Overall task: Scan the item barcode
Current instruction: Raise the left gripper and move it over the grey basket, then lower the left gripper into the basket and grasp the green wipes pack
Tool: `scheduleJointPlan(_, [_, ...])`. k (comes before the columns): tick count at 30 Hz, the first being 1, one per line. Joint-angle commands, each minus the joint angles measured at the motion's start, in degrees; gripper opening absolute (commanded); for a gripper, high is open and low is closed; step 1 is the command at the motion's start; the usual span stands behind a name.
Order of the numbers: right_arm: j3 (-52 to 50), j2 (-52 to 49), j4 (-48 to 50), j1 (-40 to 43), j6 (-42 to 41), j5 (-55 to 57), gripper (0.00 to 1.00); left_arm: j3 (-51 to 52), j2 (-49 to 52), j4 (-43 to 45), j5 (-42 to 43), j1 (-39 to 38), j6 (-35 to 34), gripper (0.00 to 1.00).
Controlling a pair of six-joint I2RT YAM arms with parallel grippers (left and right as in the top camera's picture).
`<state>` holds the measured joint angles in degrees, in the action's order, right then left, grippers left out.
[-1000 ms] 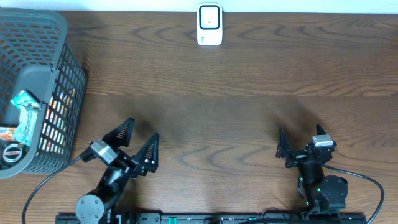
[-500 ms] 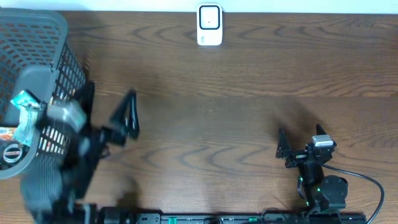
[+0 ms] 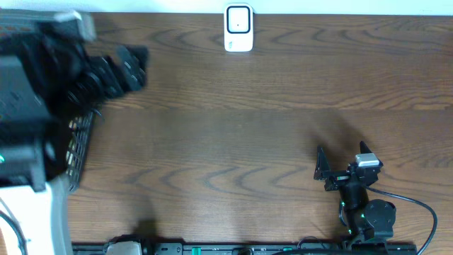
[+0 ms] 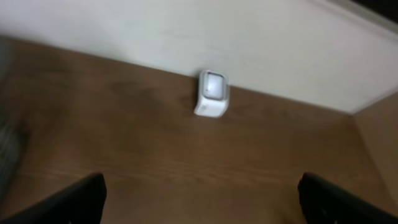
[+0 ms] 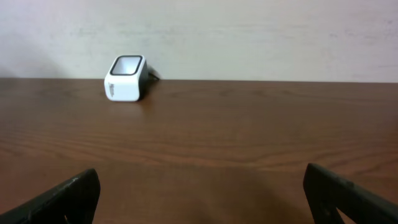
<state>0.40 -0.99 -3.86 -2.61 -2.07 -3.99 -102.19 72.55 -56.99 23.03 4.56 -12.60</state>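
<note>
At the far edge of the bench (image 3: 283,106), against the wall, I see the white barcode scanner (image 3: 238,28) standing alone. The item to scan is hidden from me: my blurred left arm covers most of the grey basket (image 3: 81,145). My left gripper (image 4: 199,186) is spread wide, empty, facing the scanner. My right gripper (image 3: 342,161), near the front edge, is likewise spread and holds nothing.

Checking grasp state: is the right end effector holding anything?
No, the right end effector stands open and empty over the table.
</note>
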Motion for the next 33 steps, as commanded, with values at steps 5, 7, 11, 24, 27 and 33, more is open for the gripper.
scheduleJointPlan(5, [-0.09,0.17,-0.24,-0.46,0.87,0.46,0.99,-31.93,17.70,-18.67,-3.21,18.78,-1.22,0.98])
scheduleJointPlan(7, [-0.09,0.17,-0.24,-0.46,0.87,0.46,0.99,-32.89,19.71,-19.15,-3.19,22.77,-1.20,0.98])
scheduleJointPlan(11, [-0.09,0.17,-0.24,-0.46,0.87,0.46,0.99,-32.87,22.58,-22.95,-6.21,29.03,-0.55,0.98])
scheduleJointPlan(24, [-0.09,0.17,-0.24,-0.46,0.87,0.46,0.99,-29.68,28.35,-27.23,-27.43,38.77,3.87,0.98])
scheduleJointPlan(27, [-0.09,0.17,-0.24,-0.46,0.87,0.46,0.99,-26.73,29.29,-27.08,-25.07,38.75,6.47,0.98])
scheduleJointPlan(33, [-0.09,0.17,-0.24,-0.46,0.87,0.46,0.99,-19.12,30.67,-22.73,-22.53,38.77,11.74,0.98])
